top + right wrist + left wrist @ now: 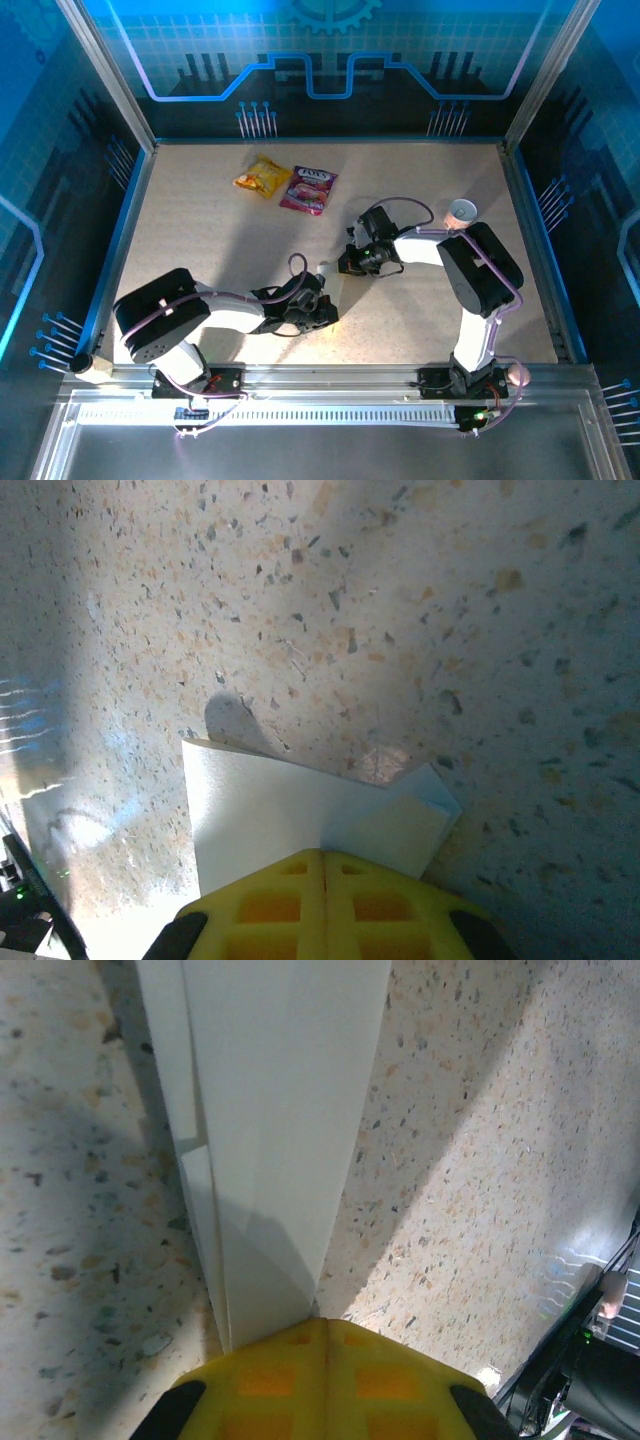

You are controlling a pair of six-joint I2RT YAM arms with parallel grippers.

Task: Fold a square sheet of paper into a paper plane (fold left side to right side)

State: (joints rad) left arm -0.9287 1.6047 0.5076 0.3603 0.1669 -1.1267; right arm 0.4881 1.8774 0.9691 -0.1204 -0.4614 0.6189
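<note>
Both jaws closed — pinching the paper plane (280, 1110).

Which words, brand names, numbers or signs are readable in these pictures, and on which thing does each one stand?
"FOX'S": on the pink snack packet, small and only just readable.
Print on the yellow snack packet: too blurred to read.
The folded white paper: no writing on the sides that show.
The small round cup: nothing readable.
</note>
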